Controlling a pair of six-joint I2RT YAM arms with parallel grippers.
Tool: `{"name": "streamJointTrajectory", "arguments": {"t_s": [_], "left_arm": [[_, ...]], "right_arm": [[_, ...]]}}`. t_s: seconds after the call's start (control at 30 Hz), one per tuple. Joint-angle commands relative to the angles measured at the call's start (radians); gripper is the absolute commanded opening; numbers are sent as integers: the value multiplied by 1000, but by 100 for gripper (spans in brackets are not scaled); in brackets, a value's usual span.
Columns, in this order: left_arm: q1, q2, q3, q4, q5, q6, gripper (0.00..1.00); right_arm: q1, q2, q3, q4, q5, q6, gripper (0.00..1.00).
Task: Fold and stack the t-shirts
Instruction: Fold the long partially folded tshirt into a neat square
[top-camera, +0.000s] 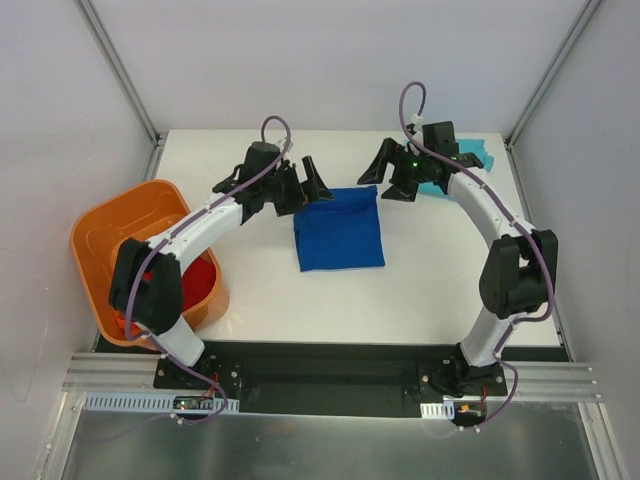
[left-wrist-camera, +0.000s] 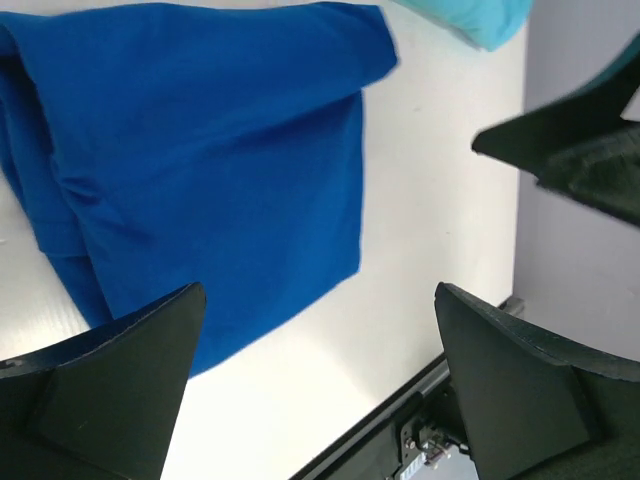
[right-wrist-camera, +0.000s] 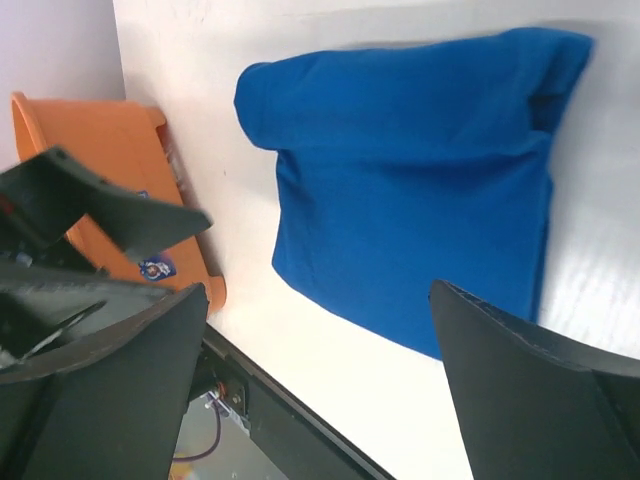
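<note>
White table (top-camera: 440, 290) — blue t-shirt (top-camera: 338, 230) folded near-square, slightly skewed.

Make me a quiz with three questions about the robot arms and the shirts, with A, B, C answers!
1. Where is the red shirt? A on the floor; B in the orange tub; C on an arm.
2. What colour is the folded shirt in the middle of the table? A yellow; B green; C blue.
3. The left gripper is: A open; B shut on cloth; C shut on a cable.

Answers: B, red cloth shows inside the tub; C, it is plainly blue; A, its fingers stand wide apart, holding nothing.
</note>
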Motion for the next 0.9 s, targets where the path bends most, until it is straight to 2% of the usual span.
{"name": "streamJointTrajectory", "arguments": {"t_s": [0.0, 0.13, 0.23, 0.4, 0.47, 0.7, 0.83, 0.87], "left_arm": [[12, 153, 104, 17, 21, -5, 99], [32, 309, 216, 17, 30, -16, 99], [53, 389, 255, 17, 18, -22, 99], [93, 468, 270, 17, 31, -27, 99], [98, 492, 260, 17, 47, -28, 99], [96, 445, 226, 18, 52, -13, 99], [89, 309, 234, 17, 49, 7, 100], [84, 278, 230, 17, 44, 18, 99]], "right_arm": [[40, 109, 65, 74, -49, 25, 97], [43, 260, 217, 71, -27, 66, 97], [41, 437, 344, 72, 3, 88, 97], [38, 649, 568, 64, -29, 140, 97], [37, 706, 592, 69, -39, 151, 97], [37, 647, 559, 72, -26, 90, 97], [37, 492, 590, -24, 26, -1, 97], [37, 454, 578, -44, 80, -22, 97]]}}
